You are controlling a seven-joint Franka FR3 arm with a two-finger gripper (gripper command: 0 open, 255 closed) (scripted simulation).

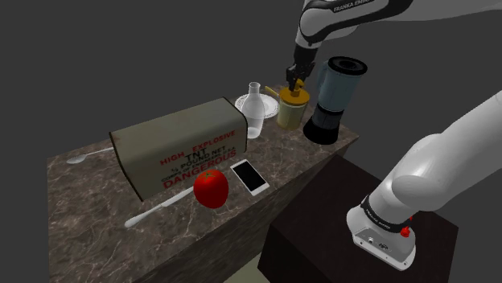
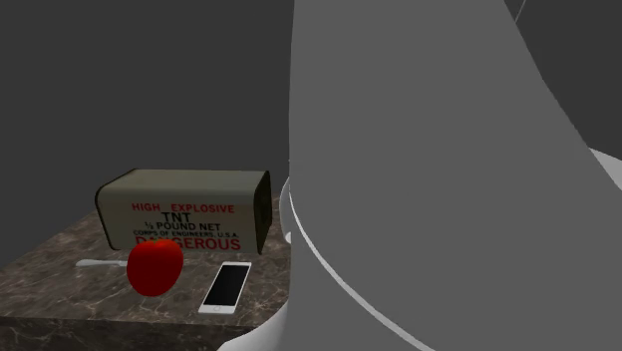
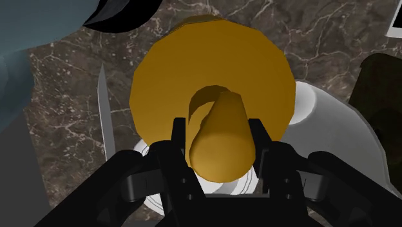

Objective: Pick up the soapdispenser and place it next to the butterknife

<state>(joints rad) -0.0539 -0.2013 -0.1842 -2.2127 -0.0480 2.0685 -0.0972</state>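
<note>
While a red apple [image 1: 211, 188] and a phone [image 1: 250, 176] lie near the counter [image 1: 80, 233] front edge before the TNT box [image 1: 181, 145], the yellow soap dispenser [image 1: 293, 106] is at the far end beside the blender [image 1: 334, 96]; a white plate [image 1: 244, 102] lies just beside it. The gripper [image 3: 219, 145] clasps the dispenser's pump between its closed-in fingers.

Hand [image 3: 220, 140] tight on soap dispenser [image 3: 161, 84] pump

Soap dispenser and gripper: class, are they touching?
Touching. In the wrist view the gripper clasps the soap dispenser by its pump, no gap either side.
</note>
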